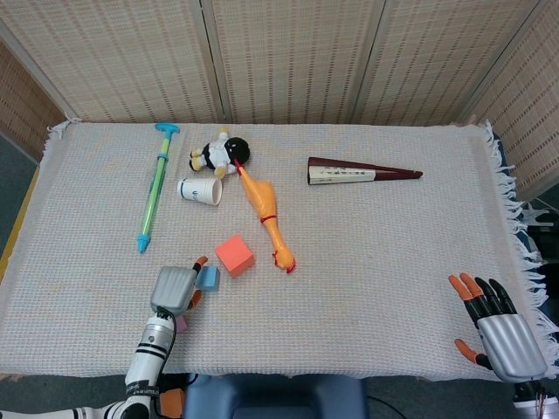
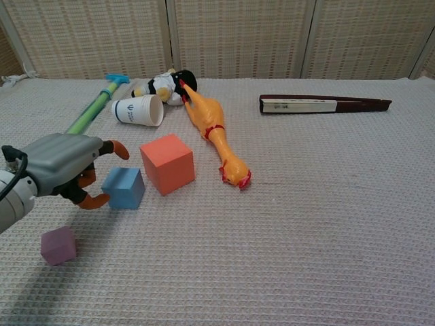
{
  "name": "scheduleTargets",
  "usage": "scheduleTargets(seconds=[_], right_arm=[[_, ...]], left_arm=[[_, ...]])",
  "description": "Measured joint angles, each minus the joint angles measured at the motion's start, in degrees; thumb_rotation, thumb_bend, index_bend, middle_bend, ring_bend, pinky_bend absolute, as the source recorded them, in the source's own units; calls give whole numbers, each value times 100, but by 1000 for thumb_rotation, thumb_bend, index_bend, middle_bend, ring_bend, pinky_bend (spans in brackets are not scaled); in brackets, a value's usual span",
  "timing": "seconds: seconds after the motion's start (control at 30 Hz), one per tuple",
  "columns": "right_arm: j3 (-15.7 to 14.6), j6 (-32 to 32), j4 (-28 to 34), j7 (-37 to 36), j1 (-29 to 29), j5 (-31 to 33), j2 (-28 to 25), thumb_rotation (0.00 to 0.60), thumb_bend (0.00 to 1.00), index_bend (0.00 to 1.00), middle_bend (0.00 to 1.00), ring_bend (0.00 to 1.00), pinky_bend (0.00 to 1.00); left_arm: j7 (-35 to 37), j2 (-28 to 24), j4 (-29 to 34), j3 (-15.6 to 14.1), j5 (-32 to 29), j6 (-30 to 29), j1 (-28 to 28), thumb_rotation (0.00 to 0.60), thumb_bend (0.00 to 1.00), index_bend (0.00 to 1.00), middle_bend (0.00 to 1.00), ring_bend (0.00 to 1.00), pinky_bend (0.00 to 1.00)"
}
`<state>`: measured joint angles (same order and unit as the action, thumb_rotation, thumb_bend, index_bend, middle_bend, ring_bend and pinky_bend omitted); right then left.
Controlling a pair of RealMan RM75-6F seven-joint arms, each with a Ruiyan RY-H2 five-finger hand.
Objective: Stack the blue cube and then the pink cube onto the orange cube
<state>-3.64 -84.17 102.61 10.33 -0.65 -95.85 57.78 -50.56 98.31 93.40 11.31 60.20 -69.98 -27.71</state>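
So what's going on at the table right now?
The left hand is at the blue cube, fingers apart around its left side, not yet lifting it. The orange cube sits just right of it with nothing stacked on it, and the pink cube lies nearer the front edge. The right hand waits open at the far right.
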Motion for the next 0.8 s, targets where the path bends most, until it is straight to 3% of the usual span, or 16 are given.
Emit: scheduleTargets(seconds=[0.23,0.47,0.8], right_arm=[[11,8,1,-77,20,54,-51,600,115,0,0,0,0],[9,3,4,-114,32,56,-71,600,115,0,0,0,0],[-4,-8,-1,-136,34,57,-89,600,115,0,0,0,0]], left_arm=[[5,171,-293,-9,-203,-13,-164,600,328,225,1000,1000,1000],[91,318,-484,-47,-186,-69,-276,600,327,351,1000,1000,1000],[202,331,-519,-106,-106,-247,-312,600,325,442,1000,1000,1000]])
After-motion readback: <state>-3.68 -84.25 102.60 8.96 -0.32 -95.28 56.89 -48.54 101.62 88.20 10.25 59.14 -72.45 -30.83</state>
